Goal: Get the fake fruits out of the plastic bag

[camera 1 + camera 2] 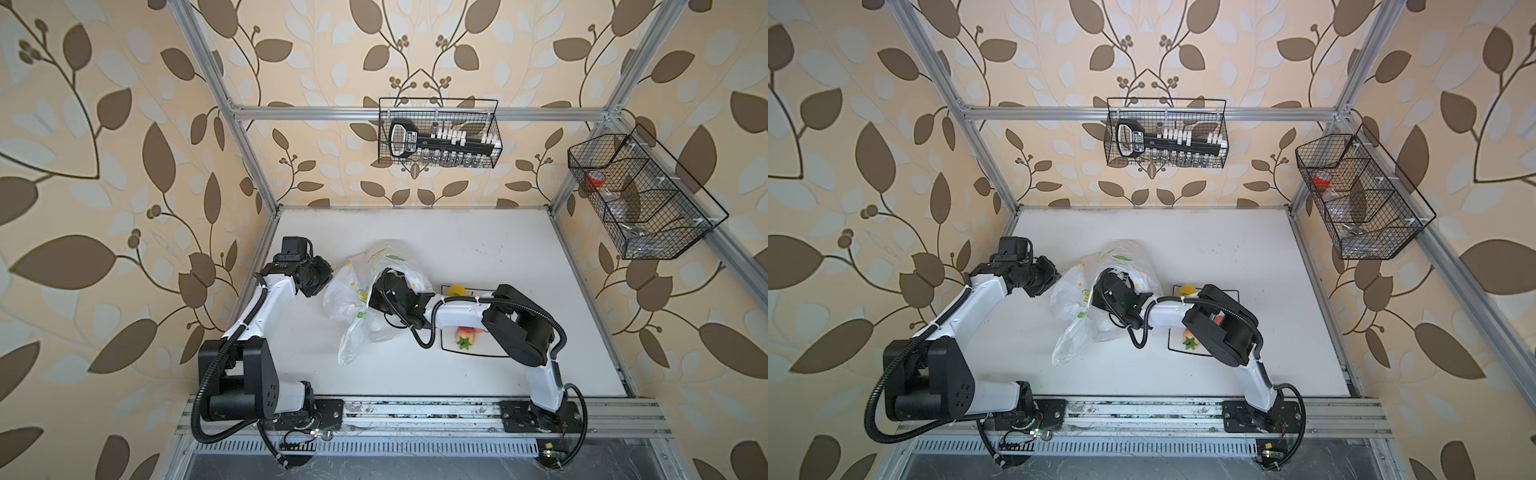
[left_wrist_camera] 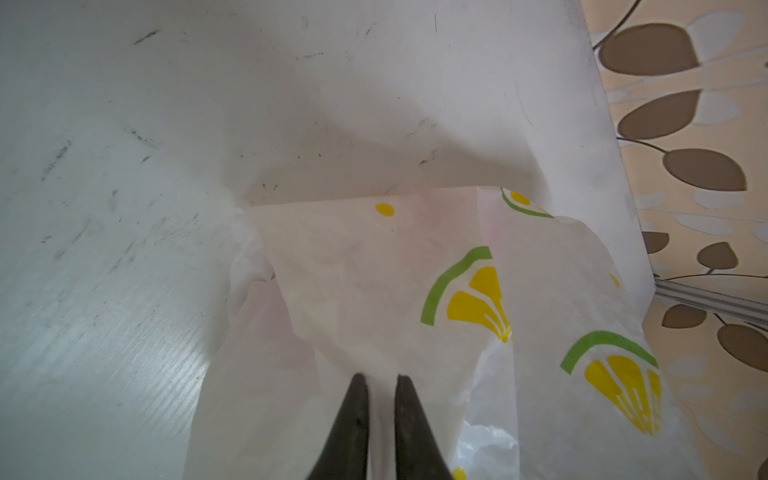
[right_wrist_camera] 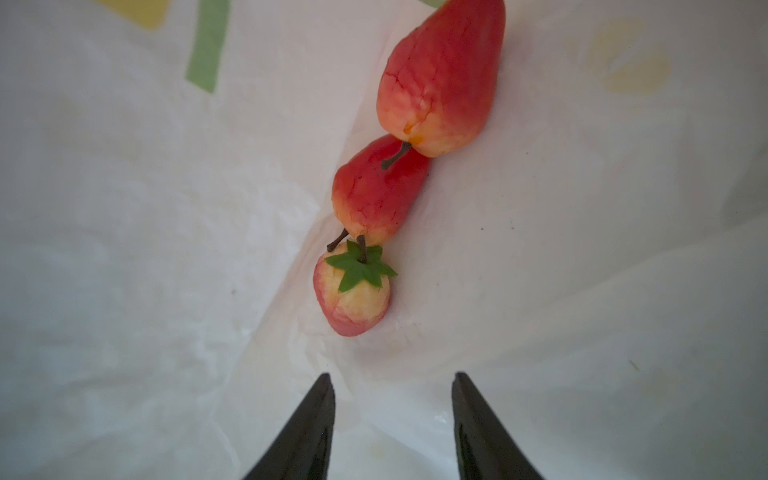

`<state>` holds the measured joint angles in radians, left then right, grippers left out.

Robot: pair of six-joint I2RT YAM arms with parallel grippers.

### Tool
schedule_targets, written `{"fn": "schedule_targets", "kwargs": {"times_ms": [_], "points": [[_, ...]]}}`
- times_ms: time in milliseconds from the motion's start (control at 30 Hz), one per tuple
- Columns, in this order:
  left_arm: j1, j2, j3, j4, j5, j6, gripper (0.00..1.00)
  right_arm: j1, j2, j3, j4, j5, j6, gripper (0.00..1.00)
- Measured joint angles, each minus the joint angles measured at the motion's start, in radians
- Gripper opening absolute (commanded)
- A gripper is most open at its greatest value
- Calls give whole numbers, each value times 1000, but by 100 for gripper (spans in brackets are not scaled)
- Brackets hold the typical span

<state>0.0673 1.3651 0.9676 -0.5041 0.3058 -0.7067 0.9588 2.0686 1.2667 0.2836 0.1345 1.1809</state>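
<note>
The plastic bag point(image 1: 353, 303) lies crumpled in the middle of the white table in both top views. My left gripper point(image 2: 381, 377) is shut on a fold of the bag's film at its left edge point(image 1: 329, 277). My right gripper point(image 3: 392, 374) is open inside the bag, its fingertips hidden by the film in both top views. Three fake fruits lie in a row just ahead of it: a strawberry point(image 3: 352, 299) nearest, then a small apple point(image 3: 378, 195) and a larger apple point(image 3: 440, 75). A lemon point(image 1: 457, 289) and a strawberry point(image 1: 465, 337) lie on the plate point(image 1: 478, 356).
The right arm's elbow point(image 1: 519, 324) hangs over the square plate and hides most of it. A wire basket point(image 1: 440, 133) hangs on the back rail and another wire basket point(image 1: 640, 195) on the right frame. A metal rail point(image 1: 415, 411) runs along the table's front.
</note>
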Motion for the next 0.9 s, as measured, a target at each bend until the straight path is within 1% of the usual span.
{"fn": "schedule_targets", "kwargs": {"times_ms": [67, 333, 467, 567, 733, 833, 900], "points": [[0, 7, 0, 4, 8, 2, 0, 0, 0, 0, -3, 1, -3, 47], [0, 3, 1, 6, 52, 31, 0, -10, -11, -27, -4, 9, -4, 47], [-16, -39, 29, -23, 61, 67, 0, -32, -41, -70, -5, 24, -6, 47], [-73, -85, 98, -60, 49, 105, 0, -48, -62, -89, -3, 34, -7, 47], [-220, -164, 206, -99, 6, 158, 0, -54, -87, -116, -4, 42, -7, 47], [-286, -203, 223, -124, -16, 181, 0, -54, -100, -130, -5, 51, -7, 47], [-305, -227, 222, -144, -29, 196, 0, -54, -103, -130, -7, 58, -11, 48]]}}
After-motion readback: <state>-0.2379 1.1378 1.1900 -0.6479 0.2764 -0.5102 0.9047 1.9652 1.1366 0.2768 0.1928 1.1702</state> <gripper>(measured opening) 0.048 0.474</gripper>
